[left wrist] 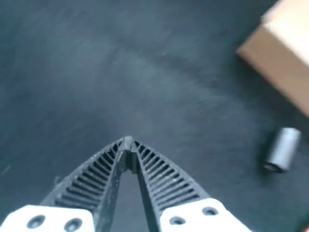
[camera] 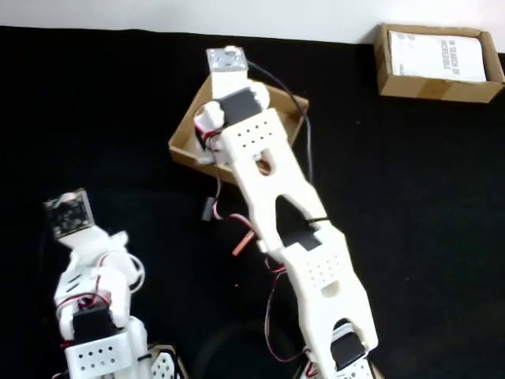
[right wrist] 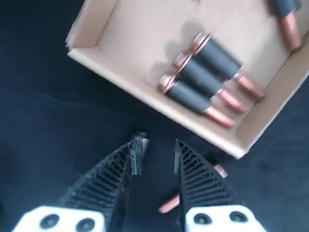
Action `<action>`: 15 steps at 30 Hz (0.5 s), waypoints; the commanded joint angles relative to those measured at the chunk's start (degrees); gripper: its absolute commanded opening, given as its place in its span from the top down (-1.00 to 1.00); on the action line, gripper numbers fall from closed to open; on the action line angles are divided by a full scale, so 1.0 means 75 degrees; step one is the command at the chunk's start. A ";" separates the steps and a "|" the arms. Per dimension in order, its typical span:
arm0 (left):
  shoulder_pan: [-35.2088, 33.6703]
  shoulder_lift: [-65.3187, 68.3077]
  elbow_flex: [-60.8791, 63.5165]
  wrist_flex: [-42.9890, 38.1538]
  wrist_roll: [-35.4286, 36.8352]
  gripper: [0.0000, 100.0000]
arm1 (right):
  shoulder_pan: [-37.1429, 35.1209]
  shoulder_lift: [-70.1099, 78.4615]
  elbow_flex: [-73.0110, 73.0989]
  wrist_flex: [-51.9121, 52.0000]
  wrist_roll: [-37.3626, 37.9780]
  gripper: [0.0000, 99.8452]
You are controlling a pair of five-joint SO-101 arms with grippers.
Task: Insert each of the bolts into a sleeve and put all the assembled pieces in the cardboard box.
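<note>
Bolt [right wrist: 168, 205] half-hidden behind spread right end effector [right wrist: 158, 145], w/ left end effector [left wrist: 128, 142] pressed together.

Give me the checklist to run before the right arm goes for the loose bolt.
1. Right jaws open: ok, they stand apart above the table, just outside the cardboard box.
2. Bolt free to take: ok, it lies loose on the table.
3. Bolt centred between the right jaws: not ok, it lies off to one side, partly hidden under one of them.
4. Sleeve ready for it: ok, one lies empty on the table near the box.
5. Left jaws free to help: ok, shut on nothing.
6. Earlier assembled pieces stowed: ok, they lie in the box.
</note>
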 commanded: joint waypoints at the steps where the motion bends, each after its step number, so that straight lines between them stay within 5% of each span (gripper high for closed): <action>1: -0.0615 -0.0088 0.0100 0.0410 0.0059 0.98 | -0.0299 -0.0217 0.0346 0.0100 -0.0516 0.83; 15: -0.0651 -0.0088 0.0123 0.0410 0.0059 0.97 | -0.0744 0.1600 0.0627 -0.0463 -0.1219 0.83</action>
